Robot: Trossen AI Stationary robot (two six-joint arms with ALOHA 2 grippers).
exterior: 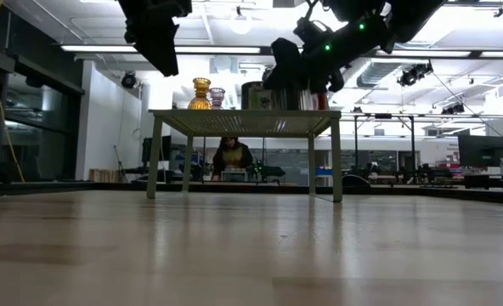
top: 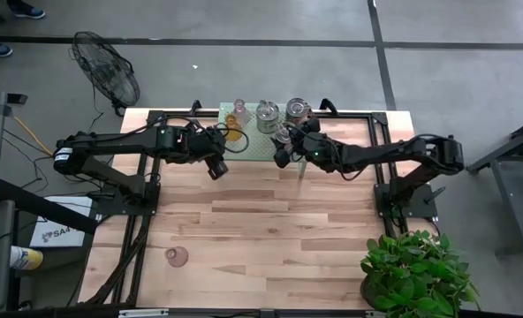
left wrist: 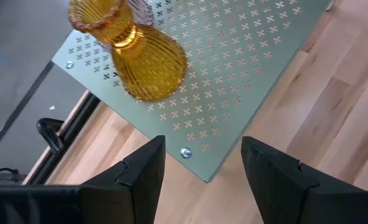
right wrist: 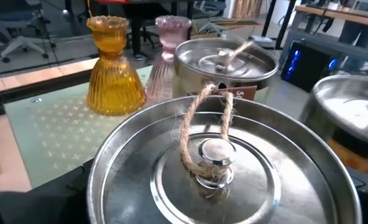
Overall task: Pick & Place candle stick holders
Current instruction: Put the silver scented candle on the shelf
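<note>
Amber glass marks the holder (top: 234,123) you find at 12 o'clock on the table in the high view, on the pale green perforated stand (top: 251,129) beside the silvery metal holders (top: 268,114). A pinkish glass holder (top: 177,257) lies apart at 7 o'clock. The left gripper (top: 223,139) and right gripper (top: 285,146) hover at the stand's near edge.

Low view: both arms hang above the stand.

Left wrist view: the fingers (left wrist: 140,177) stand half open, holding nothing.

Right wrist view: a metal holder with a twine loop (right wrist: 212,140) fills the foreground; the right jaws are spread.
</note>
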